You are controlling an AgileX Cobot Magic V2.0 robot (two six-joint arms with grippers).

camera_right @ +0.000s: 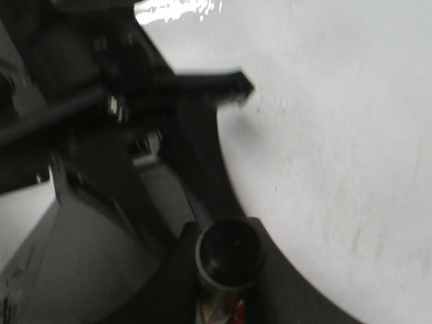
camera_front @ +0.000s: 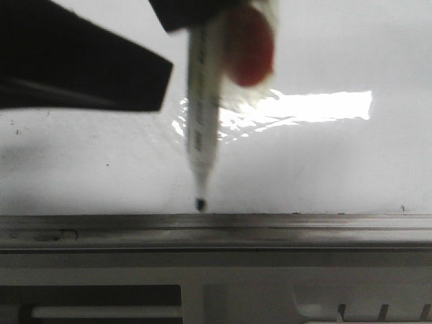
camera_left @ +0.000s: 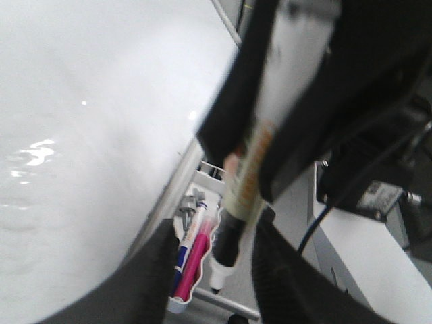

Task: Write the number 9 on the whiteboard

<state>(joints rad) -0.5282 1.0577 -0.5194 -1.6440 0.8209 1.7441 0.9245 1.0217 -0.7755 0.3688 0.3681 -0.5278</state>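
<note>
Right claw [camera_right: 226, 297] is gripping a white marker [camera_front: 202, 108], tip pointing down at the bottom of the whiteboard [camera_front: 324, 169], just above the grey rail [camera_front: 270, 223] — touching or hovering, I can't tell from the blur. No number 9 is showing in any view; front view is giving only glare and a few specks, so I'm judging the writing as not started, or any stroke is hidden. The whole digit is looking left to do: loop, then tail. Left claw [camera_left: 209, 270] is hanging near a tray of spare markers [camera_left: 192, 246] below the board's edge — fingers apart, nothing clearly between them.
</note>
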